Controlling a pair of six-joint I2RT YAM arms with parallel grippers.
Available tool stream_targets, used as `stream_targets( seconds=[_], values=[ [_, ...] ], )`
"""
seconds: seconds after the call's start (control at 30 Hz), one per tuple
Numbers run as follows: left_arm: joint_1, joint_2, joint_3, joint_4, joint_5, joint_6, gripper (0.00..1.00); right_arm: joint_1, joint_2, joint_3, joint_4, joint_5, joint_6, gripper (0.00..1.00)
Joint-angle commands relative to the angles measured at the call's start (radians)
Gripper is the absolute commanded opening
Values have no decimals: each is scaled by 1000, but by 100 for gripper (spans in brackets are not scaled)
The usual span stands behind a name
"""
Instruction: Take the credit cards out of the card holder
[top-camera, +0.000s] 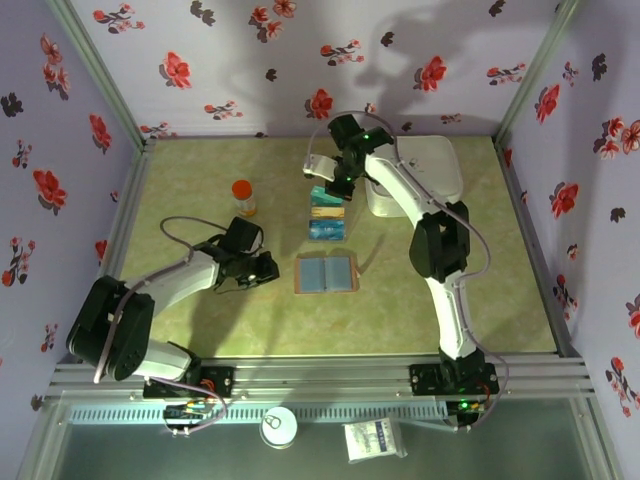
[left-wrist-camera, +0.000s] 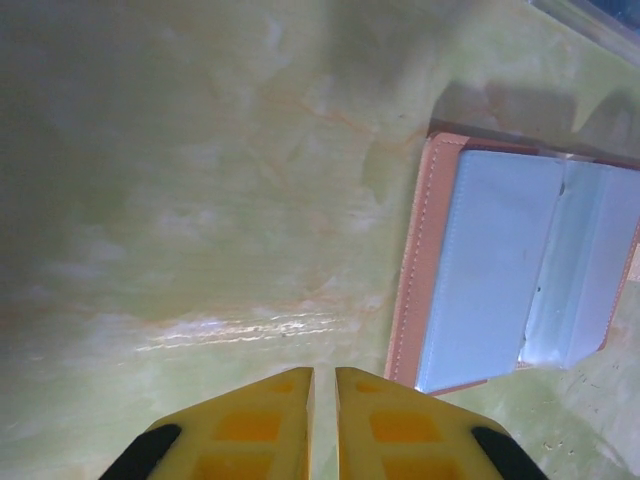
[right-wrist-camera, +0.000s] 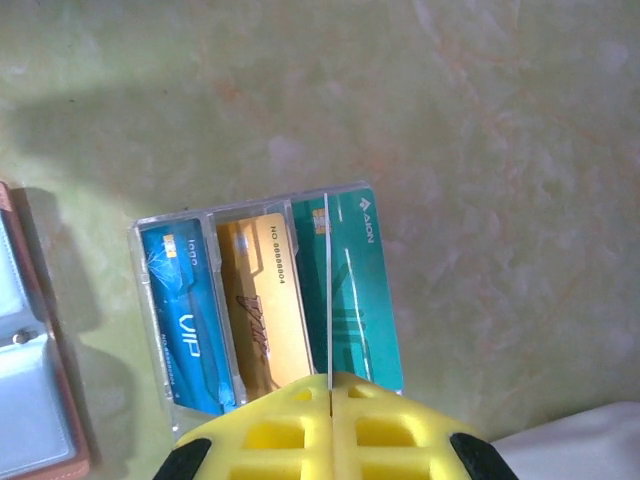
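The card holder (top-camera: 326, 272) lies open and flat at mid-table, tan rim around two grey-blue panels (left-wrist-camera: 520, 270); its edge also shows in the right wrist view (right-wrist-camera: 30, 400). My left gripper (top-camera: 268, 268) sits low just left of it, fingers (left-wrist-camera: 323, 372) closed to a thin slit with nothing between them. Beyond the holder, three credit cards lie side by side on the table (top-camera: 327, 215): blue (right-wrist-camera: 180, 310), gold (right-wrist-camera: 260, 300) and teal (right-wrist-camera: 365, 290). My right gripper (right-wrist-camera: 329, 378) hovers over them (top-camera: 335, 185), shut on a thin card (right-wrist-camera: 328, 290) seen edge-on above the teal one.
A big white rounded box (top-camera: 425, 165) stands right of the laid-out cards, its corner close to my right gripper (right-wrist-camera: 580, 445). An orange-capped bottle (top-camera: 243, 197) stands at the left. Floral walls enclose the table on three sides.
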Motion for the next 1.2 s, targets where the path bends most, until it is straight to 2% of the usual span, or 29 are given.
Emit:
stream_targets(
  seconds=[0.0,0.27,0.43,0.7,0.83,0.9,1.0,1.1,1.17],
  values=[
    [18,-38,-21,-38,-17,10,13,-15,41,49,-21,-17,-40,0],
    [40,-61,-45,-43,-17,10,12,-20,93,57,-7,13,-58,0],
    [48,-63,-48,-44,-19,12,12,-20,93,57,-1,17,-47,15],
    [75,-76,-33,-47,-36,37,13,-31,26,18,46,54,29,20],
    [107,-91,-7,-67,-76,71,16,-45,-63,-117,155,74,119,29],
    [124,-111,5,-82,-131,87,22,-51,-114,-198,214,100,170,33],
    [162,-133,9,-77,-185,121,37,-60,-209,-345,301,149,246,39],
    [203,-126,18,-73,-223,159,57,-69,-314,-511,406,205,325,48],
    [227,-119,27,-79,-275,183,69,-76,-384,-616,471,254,383,58]
  ],
)
